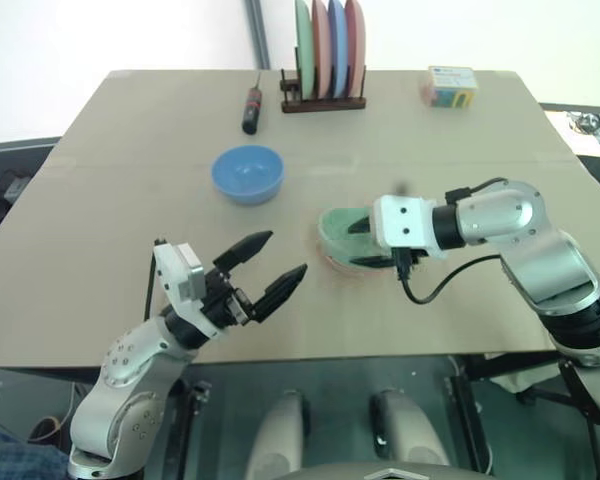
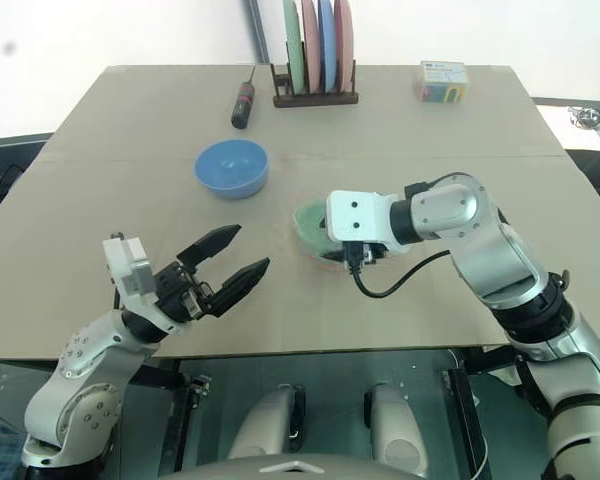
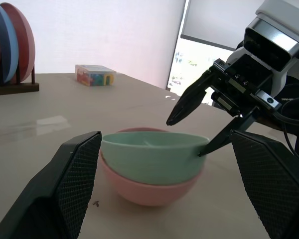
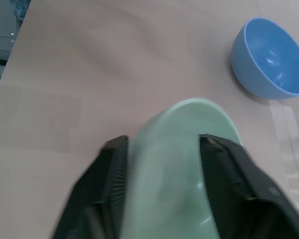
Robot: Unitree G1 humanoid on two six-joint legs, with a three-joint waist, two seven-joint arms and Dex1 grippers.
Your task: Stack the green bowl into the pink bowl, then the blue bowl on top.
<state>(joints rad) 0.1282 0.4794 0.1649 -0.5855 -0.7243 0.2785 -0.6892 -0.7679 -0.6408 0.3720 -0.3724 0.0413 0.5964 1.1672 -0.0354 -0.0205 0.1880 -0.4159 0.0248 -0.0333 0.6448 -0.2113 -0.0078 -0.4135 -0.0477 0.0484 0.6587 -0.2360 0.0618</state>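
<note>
Green bowl: small, round, mint-green, plain smooth plastic; it sits nested in the pink bowl, its rim standing above the pink rim, slightly tilted. The pair sits near the middle of the table, toward the robot's right.
Pink bowl: salmon-pink, same round form and size as the green one; only its lower wall and a strip of far rim show beneath the green bowl. Its base rests on the table.
Blue bowl: sky-blue, smooth, glossy inside, upright and empty; it stands alone at about 10 o'clock from the stacked pair, well apart from it.
Right gripper: at the stack's 3 o'clock side, pointing toward it; its black fingers are parted, one above the green bowl's opening, the other with its tip at the green rim's outer edge. It has no clamp on the bowl.
Left gripper: hovering above the table at about 8 o'clock from the stack, jaws spread wide, nothing between them.
Table: tan, flat top.
Plate rack: at the far edge, holding upright green, pink, blue and red plates.
Screwdriver: lying just beside the rack, at its 9 o'clock.
Small box: colourful, at the far right.
</note>
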